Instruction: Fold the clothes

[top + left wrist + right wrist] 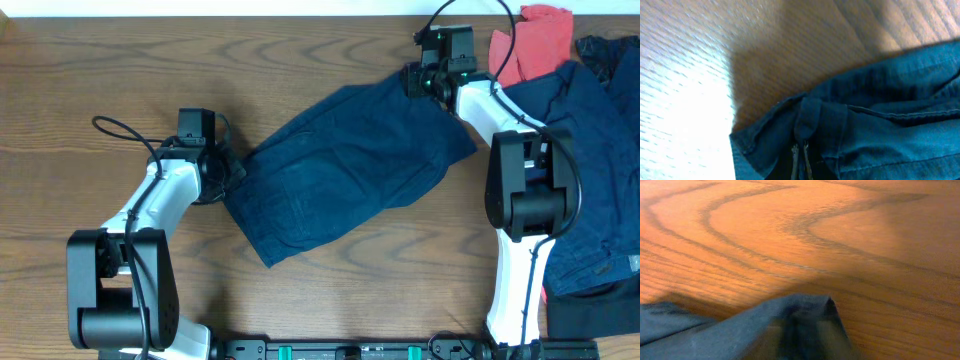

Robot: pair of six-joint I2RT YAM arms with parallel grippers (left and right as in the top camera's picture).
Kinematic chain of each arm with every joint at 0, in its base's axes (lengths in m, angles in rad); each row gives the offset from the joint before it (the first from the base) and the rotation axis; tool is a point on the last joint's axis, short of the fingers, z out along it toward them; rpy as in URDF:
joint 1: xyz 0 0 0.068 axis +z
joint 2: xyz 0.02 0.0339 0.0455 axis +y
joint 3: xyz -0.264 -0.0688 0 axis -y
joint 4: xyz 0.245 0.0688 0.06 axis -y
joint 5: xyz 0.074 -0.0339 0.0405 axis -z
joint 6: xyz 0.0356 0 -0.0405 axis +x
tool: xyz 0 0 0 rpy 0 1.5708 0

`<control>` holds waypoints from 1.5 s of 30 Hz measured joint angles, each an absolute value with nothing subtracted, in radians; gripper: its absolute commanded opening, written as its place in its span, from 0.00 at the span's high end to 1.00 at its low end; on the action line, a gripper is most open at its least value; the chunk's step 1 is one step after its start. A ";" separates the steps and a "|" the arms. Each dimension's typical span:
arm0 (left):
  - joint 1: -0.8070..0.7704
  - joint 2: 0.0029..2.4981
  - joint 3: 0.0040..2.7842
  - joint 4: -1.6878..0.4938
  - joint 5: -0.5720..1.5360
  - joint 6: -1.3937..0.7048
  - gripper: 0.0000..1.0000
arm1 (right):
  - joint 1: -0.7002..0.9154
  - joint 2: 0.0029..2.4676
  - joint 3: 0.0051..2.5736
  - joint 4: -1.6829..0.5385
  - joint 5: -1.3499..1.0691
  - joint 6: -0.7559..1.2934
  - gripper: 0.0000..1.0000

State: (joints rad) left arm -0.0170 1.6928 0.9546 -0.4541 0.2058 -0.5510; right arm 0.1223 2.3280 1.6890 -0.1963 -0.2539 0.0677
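The dark navy-blue shorts (345, 170) lie spread at a slant across the middle of the table. My left gripper (232, 170) is at their left edge, and in the left wrist view its thin fingertips (801, 155) sit close together, pinched on the seamed hem (860, 125). My right gripper (415, 80) is at the shorts' far right corner. In the right wrist view the fingers show, blurred, in front of the cloth at that corner (805, 325).
A pile of other clothes lies at the right edge behind the right arm: a coral-red piece (540, 35) at the back and dark navy garments (600, 150) in front. Bare wooden tabletop (100, 60) lies to the left and behind.
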 measured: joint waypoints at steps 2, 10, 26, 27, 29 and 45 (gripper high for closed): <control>-0.017 1.693 0.955 -0.467 0.230 -0.551 0.94 | 0.122 2.328 1.689 -0.195 -0.280 0.071 0.99; -0.017 1.682 0.954 -0.650 0.316 -0.552 0.94 | 0.121 2.273 1.689 -0.195 -0.319 0.071 0.99; -0.017 1.580 0.952 -0.994 0.386 -0.577 0.94 | 0.212 2.106 1.689 -0.150 -0.384 -0.044 0.99; -0.017 1.580 0.950 -0.999 0.376 -0.577 0.94 | 0.224 2.106 1.689 -0.145 -0.377 -0.055 0.99; -0.017 1.580 0.945 -1.009 0.356 -0.577 0.94 | 0.246 2.111 1.689 -0.141 -0.361 -0.067 0.99; -0.017 1.580 0.889 -1.052 0.277 -0.580 0.48 | 0.324 2.271 1.689 -0.141 -0.256 -0.091 0.34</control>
State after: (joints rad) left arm -0.0170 1.5803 0.8894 -1.0519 0.2768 -0.5797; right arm 0.3244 2.2715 1.6886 -0.1406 -0.2558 -0.0910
